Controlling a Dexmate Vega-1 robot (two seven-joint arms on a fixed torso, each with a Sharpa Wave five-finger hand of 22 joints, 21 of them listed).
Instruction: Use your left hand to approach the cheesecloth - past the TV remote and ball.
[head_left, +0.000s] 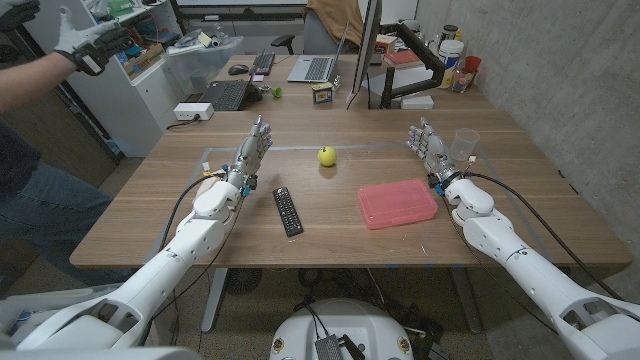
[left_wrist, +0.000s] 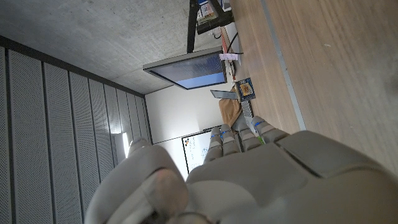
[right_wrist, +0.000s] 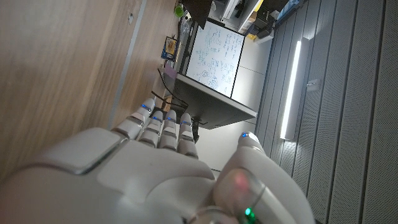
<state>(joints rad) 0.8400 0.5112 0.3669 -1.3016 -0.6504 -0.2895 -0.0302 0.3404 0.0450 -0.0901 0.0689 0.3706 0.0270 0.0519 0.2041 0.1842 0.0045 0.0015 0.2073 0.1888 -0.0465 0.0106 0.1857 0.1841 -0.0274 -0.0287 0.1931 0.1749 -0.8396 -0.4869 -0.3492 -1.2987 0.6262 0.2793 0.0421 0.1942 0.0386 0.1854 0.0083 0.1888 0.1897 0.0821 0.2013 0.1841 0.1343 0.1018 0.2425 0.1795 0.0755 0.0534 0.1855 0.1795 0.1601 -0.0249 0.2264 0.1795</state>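
The cheesecloth (head_left: 397, 203), which looks like a pink rectangular plastic box, lies on the wooden table (head_left: 330, 240) right of centre. A black TV remote (head_left: 288, 211) lies left of it, nearer the front edge. A small yellow ball (head_left: 327, 156) sits farther back, near the middle. My left hand (head_left: 250, 155) stands on the left side of the table, fingers straight and apart, holding nothing; the remote and ball lie between it and the cloth. The left hand's back (left_wrist: 261, 174) looms close in its wrist view. My right hand (head_left: 428, 150) stands beyond the cloth's far right corner, fingers apart and empty, its back (right_wrist: 143, 168) close in its wrist view.
A clear cup (head_left: 464, 145) stands just right of my right hand. Two laptops (head_left: 228, 94), a monitor (head_left: 362, 50) and a small box (head_left: 322, 93) line the table's far edge. A person's gloved hand (head_left: 80, 45) reaches in at the upper left.
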